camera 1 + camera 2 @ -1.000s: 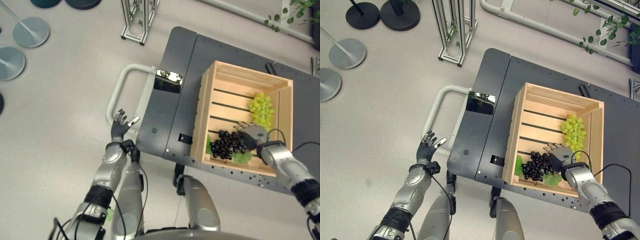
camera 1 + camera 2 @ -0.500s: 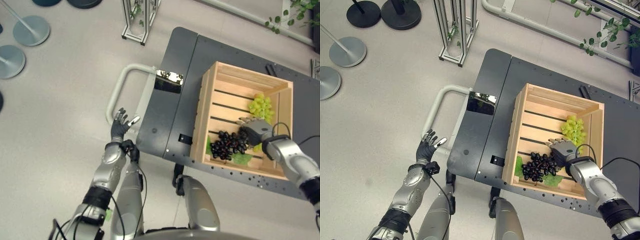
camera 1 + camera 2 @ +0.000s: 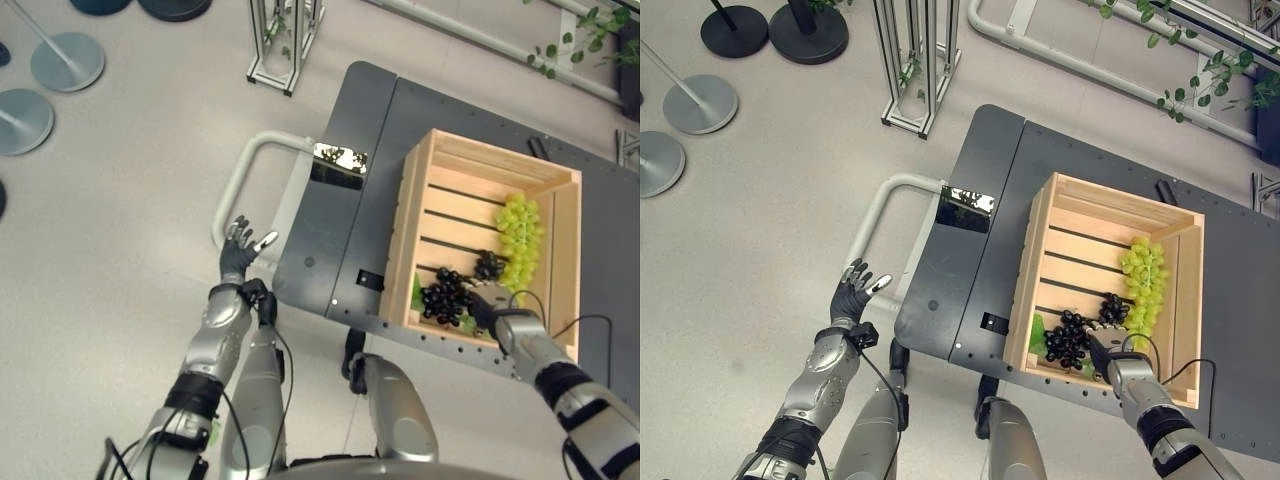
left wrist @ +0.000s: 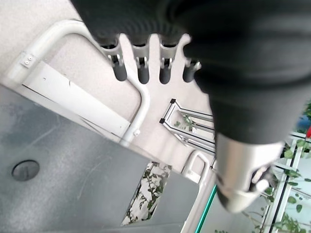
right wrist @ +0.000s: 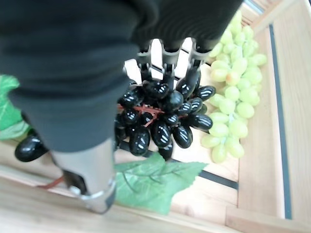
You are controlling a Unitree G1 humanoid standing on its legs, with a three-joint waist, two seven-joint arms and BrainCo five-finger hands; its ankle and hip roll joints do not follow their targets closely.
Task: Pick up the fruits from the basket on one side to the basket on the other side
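A bunch of black grapes (image 3: 448, 296) lies near the front of the wooden crate (image 3: 411, 222) on the dark cart. In the right wrist view my right hand (image 5: 92, 160) has its fingers (image 5: 190, 80) open over the black grapes (image 5: 160, 116), with the thumb below the bunch. My right hand (image 3: 1108, 354) sits at the crate's near side. A bunch of green grapes (image 3: 1143, 274) lies by the crate's right wall, apart from the hand. My left hand (image 3: 240, 254) hangs open over the floor, left of the cart.
The dark grey cart (image 3: 332, 225) has a white tubular handle (image 3: 236, 176) on its left, close to my left hand. A metal frame stand (image 3: 281, 40) and round stand bases (image 3: 66, 60) stand on the floor beyond. Green leaves (image 5: 155, 184) lie under the black grapes.
My right hand has drawn back from beside the green grapes to the crate's near side and come down over the black grapes. The left hand has stayed still.
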